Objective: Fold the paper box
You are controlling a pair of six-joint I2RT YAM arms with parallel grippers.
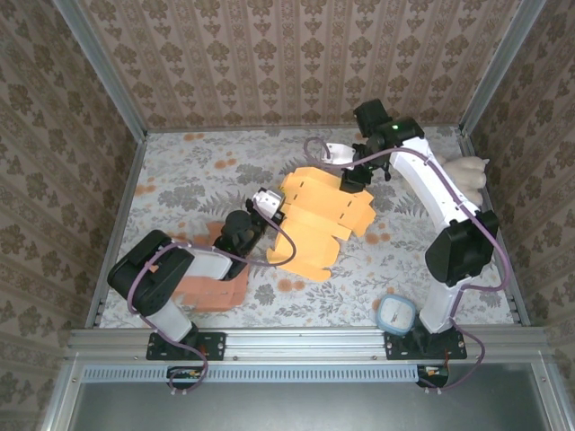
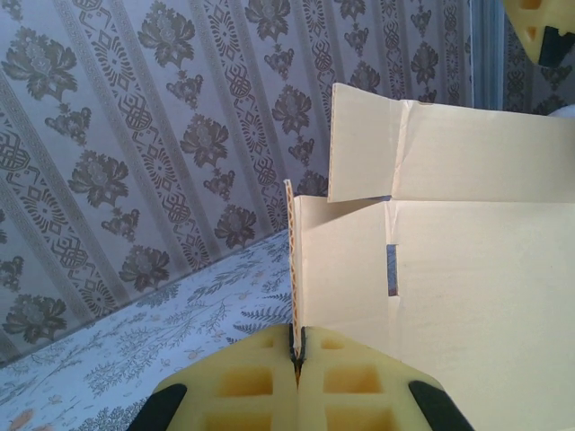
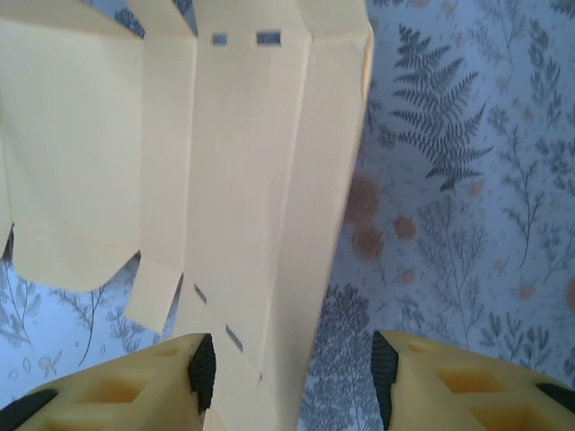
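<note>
— Where is the paper box [image 1: 322, 224] sitting?

— It is lying spread out around the middle of the desk [image 1: 180, 180], a little toward the far edge, its orange flaps pointing several ways.

— What is the left end effector [image 2: 296, 348] doing?

— It is pinching the thin edge of a cardboard panel on the box's left side, with its yellow fingers pressed together on it.

— And the right end effector [image 3: 289, 370]?

— It is hovering over the box's far right part with its fingers spread, straddling a folded strip of the cardboard. One finger is sitting just beside the strip. The other is standing apart from it, over the flowered desk.
</note>
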